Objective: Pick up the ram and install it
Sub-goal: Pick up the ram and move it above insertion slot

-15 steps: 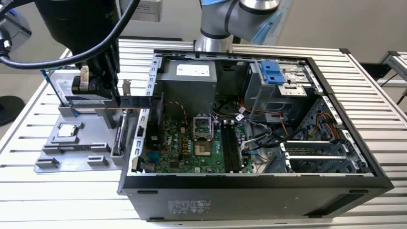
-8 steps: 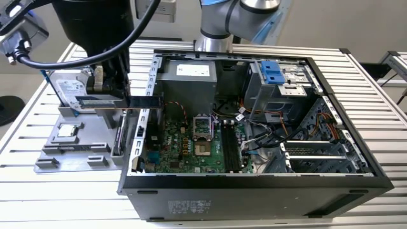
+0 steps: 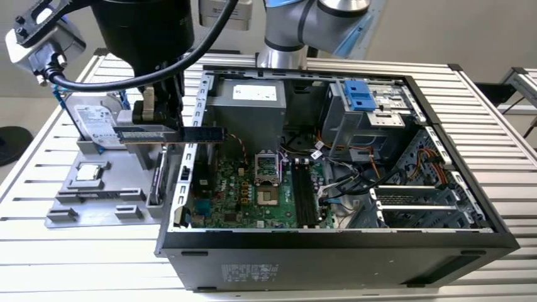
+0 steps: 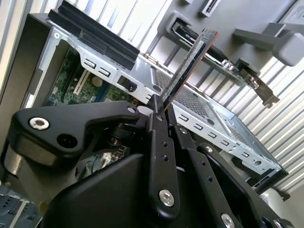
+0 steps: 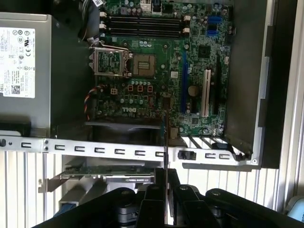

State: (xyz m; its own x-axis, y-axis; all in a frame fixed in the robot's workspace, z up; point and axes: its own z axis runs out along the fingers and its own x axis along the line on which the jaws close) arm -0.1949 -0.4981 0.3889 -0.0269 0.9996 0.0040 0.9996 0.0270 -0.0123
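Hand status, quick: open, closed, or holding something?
Hand: closed, holding the ram near its middle.

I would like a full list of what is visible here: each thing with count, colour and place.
ram: one, dark blue-green, held over the case's wall at the exterior view's left.
computer case: one, black, open, on the table.
motherboard: one, green, inside the case.
power supply: one, grey, inside the case.
tray: one, grey, beside the case.
hard drive: one, silver, upright on the tray.
processor: one, silver, flat on the tray.
table: one, silver, slatted, under everything.
arm: one, silver-grey, beyond the case in the exterior view.
gripper: one, black, shut on the ram.
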